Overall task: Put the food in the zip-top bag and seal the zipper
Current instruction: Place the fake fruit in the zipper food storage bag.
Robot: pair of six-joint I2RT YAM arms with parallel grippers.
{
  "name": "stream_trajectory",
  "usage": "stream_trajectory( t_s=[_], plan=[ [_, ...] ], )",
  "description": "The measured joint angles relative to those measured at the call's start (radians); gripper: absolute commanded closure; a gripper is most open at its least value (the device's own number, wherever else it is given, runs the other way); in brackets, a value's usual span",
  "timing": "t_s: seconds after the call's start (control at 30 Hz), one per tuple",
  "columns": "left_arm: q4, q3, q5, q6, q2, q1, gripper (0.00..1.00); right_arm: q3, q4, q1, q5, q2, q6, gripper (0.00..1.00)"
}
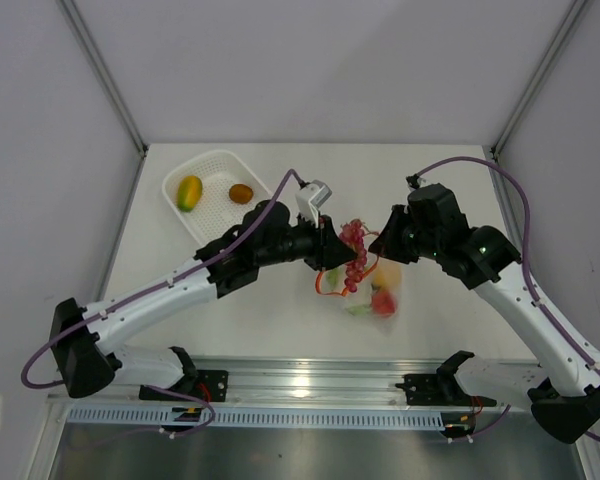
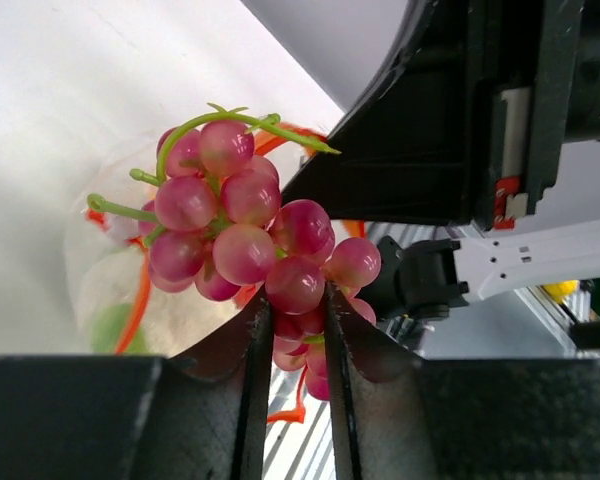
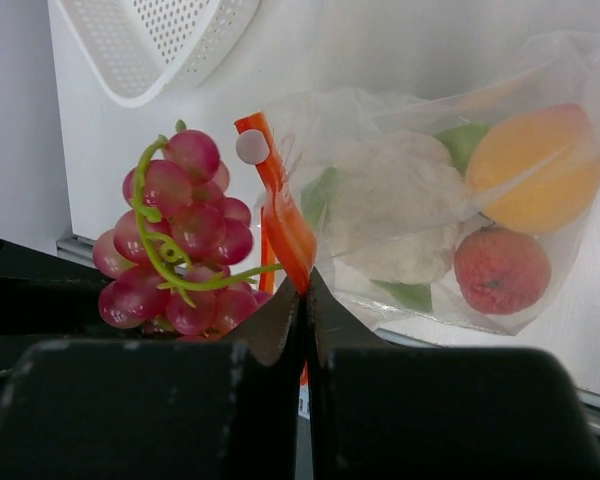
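Desk: white, under the bag at the middle and carrying the basket at the far left.
Zip-top bag: clear and crinkled, held up by the right fingers between the two arms, its mouth turned toward the left arm.
Inside the bag: a white-and-green piece, a peach-coloured piece and a red piece, packed together.
Right fingers: narrowed to a pinch on the red-orange zipper at the bag's mouth.
Left fingers: clamped on the lower berries of the red grape cluster.
Grape cluster: just beside the zipper, outside the plastic in the right wrist view.
White mesh basket: far left corner, well apart from the bag, holding the yellow-green mango and a brown piece.
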Motion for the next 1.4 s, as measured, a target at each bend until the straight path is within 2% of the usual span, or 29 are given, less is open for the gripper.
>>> stream_trajectory(
  t_s=[0.1,0.43,0.83,0.93,1.1,1.13,1.2,1.4],
  plan=[
    [-0.007,0.046,0.050,0.000,0.053,-0.003,0.70,0.000,0.000,0.000,-0.005,-0.005,0.000,1.00],
    [-0.077,0.038,0.203,-0.008,0.113,-0.010,0.71,0.000,-0.002,0.000,-0.005,-0.009,-0.008,1.00],
    [-0.258,0.209,0.231,0.011,0.319,-0.011,0.70,0.000,-0.001,-0.002,-0.026,-0.023,-0.008,1.00],
    [-0.294,0.262,0.227,0.021,0.364,-0.011,0.64,0.000,-0.001,-0.002,-0.030,-0.029,-0.008,1.00],
    [-0.364,0.353,0.211,0.029,0.434,-0.008,0.63,0.000,-0.002,-0.007,-0.021,-0.031,-0.011,1.00],
    [-0.389,0.379,0.199,0.029,0.453,-0.008,0.58,0.000,-0.005,-0.010,-0.012,-0.031,-0.012,1.00],
    [-0.410,0.402,0.174,0.035,0.476,-0.006,0.53,0.000,-0.012,-0.014,-0.005,-0.032,-0.015,1.00],
    [-0.433,0.378,0.106,0.053,0.477,-0.004,0.36,0.000,-0.012,-0.014,-0.005,-0.032,-0.015,1.00]
  ],
)
